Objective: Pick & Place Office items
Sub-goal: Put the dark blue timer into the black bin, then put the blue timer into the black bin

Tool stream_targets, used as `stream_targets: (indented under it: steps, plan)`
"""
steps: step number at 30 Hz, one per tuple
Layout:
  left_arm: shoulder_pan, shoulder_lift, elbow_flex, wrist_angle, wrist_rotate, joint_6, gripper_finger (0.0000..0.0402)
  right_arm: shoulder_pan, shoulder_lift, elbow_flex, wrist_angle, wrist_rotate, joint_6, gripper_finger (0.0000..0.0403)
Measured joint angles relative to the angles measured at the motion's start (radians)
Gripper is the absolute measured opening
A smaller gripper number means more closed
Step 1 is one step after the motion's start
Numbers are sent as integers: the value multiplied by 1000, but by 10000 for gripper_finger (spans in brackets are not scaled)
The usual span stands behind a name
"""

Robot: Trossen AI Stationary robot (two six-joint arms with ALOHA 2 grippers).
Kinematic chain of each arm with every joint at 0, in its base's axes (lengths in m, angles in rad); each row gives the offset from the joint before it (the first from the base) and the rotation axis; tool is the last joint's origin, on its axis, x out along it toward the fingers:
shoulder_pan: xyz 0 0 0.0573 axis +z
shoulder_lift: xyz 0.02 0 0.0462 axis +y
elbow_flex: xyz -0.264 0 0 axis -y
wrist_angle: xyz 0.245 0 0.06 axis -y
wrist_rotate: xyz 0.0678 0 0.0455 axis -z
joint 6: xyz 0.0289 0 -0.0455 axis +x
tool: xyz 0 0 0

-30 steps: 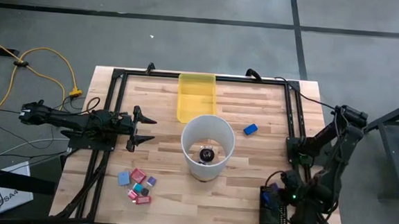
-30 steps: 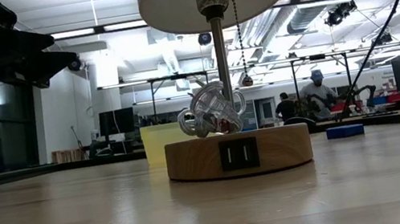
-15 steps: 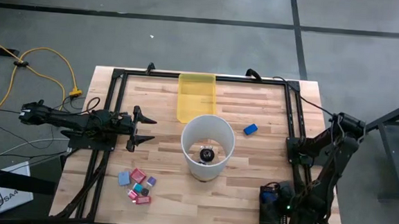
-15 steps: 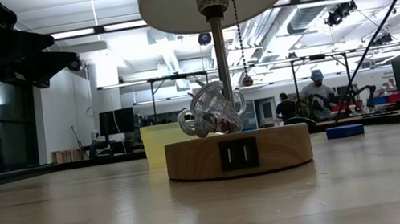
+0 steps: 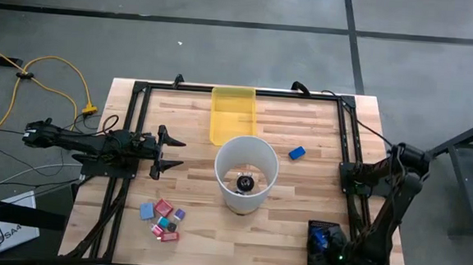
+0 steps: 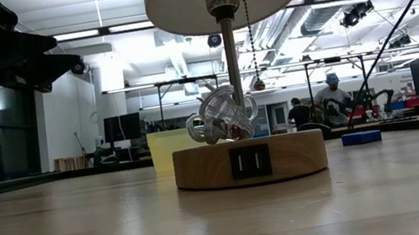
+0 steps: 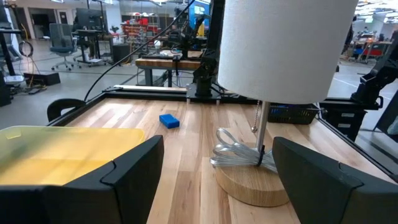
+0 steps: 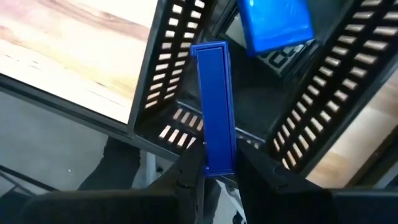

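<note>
- A cluster of small office items (image 5: pixel 162 219), pink, red, purple and light blue, lies on the wooden table (image 5: pixel 299 190) near its front-left corner, well apart from both grippers
- One bright-blue piece (image 5: pixel 297 153) rests alone on the table to the right of the white lamp shade (image 5: pixel 246 172), which from above reads as a white round tub; the same piece shows in the left wrist view (image 7: pixel 168 121) and, far off to the right, in the low view (image 6: pixel 361 137)
- A second bright-blue piece (image 8: pixel 215 115), long and flat, stands on edge between the right gripper's (image 8: pixel 219 169) two dark fingers, which are closed against its sides
- The right gripper is at the table's front-right corner, directly over a black slotted basket (image 8: pixel 311 93); another blue block (image 8: pixel 275 23) lies inside that basket
- From above, the basket (image 5: pixel 324 245) shows blue inside, with the right arm bent down over it
- The left gripper (image 7: pixel 214 171) hangs with its fingers spread wide at the table's left side, level with the lamp and pointing towards it
- A yellow translucent tray (image 5: pixel 233 114) sits at the back of the table, just behind the lamp
- The lamp's round wooden base (image 6: pixel 249 160) and metal stem (image 6: pixel 230 50) fill the low view's centre; people (image 6: pixel 328 97) stand in the room beyond
</note>
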Motion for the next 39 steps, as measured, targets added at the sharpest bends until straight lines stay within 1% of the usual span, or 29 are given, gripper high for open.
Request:
stream_targets:
  steps: [11,21,39]
  plan:
    - [0,0,0,0,0,0,293,3,26,0,0,11,-1,61]
    - [0,0,0,0,0,0,293,3,26,0,-3,11,3,86]
    - [0,0,0,0,0,0,293,3,26,0,-3,11,5,85]
